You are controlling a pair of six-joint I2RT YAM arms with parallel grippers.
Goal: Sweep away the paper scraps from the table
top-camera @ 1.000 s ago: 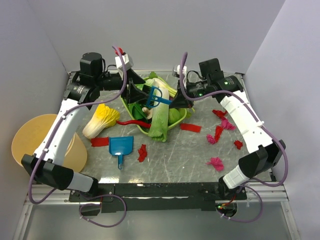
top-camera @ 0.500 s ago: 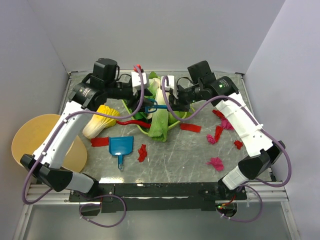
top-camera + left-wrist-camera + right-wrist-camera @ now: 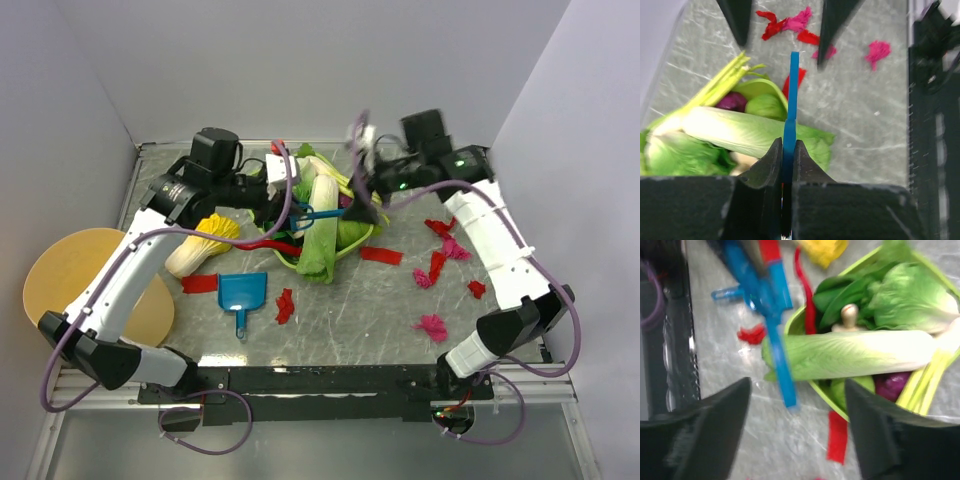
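Left end effector (image 3: 787, 145) clamps blue brush (image 3: 792, 85) (right end effector (image 3: 797, 387) agape).

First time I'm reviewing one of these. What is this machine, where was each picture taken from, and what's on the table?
Two robot arms are bolted at the near edge of the table. The wide picture comes from a fixed camera above and behind them; the two close-ups come from a camera on each wrist. On the marbled top lie red and pink paper scraps, a blue dustpan and a green basket of vegetables; a tan bucket sits at the left. The left arm has its jaws shut on a thin blue tool, probably a brush. The right arm has its jaws open, holding nothing.
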